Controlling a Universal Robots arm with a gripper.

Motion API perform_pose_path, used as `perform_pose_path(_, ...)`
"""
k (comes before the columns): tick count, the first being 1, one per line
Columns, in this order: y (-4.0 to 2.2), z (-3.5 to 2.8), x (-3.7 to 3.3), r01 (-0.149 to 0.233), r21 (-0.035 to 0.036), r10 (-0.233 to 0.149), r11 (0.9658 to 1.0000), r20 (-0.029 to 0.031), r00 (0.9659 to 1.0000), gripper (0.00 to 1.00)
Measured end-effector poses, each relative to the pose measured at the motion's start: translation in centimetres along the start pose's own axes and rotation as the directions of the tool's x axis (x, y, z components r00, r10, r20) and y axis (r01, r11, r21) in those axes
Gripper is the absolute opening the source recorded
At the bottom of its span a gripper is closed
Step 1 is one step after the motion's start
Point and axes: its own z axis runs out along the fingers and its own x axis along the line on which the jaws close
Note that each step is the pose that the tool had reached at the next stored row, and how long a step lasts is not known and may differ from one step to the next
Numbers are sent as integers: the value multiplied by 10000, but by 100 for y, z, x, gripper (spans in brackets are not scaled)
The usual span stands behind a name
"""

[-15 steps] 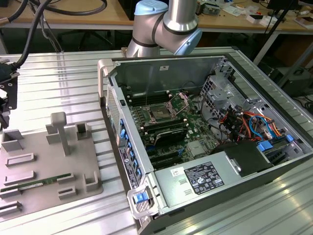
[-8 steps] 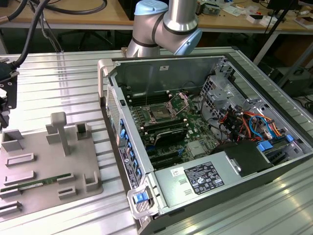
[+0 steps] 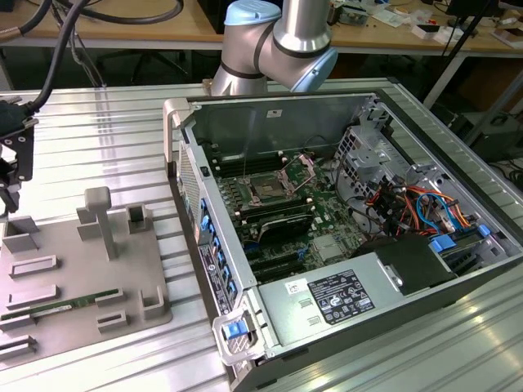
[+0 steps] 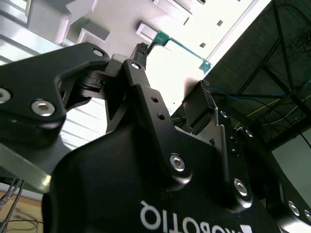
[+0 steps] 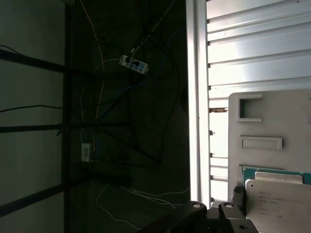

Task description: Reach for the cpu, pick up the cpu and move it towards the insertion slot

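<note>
Closest up, gripper (image 4: 172, 69) is seen, jaws seemingly pinched on cpu (image 5: 277, 199). It is parked far left of the exterior frame over grey tray (image 3: 73, 265); insertion slot (image 3: 270, 188) is located mid-frame, well apart.

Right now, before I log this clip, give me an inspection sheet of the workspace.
Surface: ribbed metal table, grey tray on it.
Job's things: chip held over the tray; socket in the open computer case.
Clutter: green memory stick on the tray.
Grippers: gripper shut on the chip.
Cables: orange and blue wires inside the case; black cables above the table.
Surroundings: wooden benches behind; robot arm above the case.
</note>
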Motion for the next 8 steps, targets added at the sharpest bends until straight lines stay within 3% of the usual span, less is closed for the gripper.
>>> perform_pose_path(8,0,-56,0,0,0,0,10000,1,10000,55)
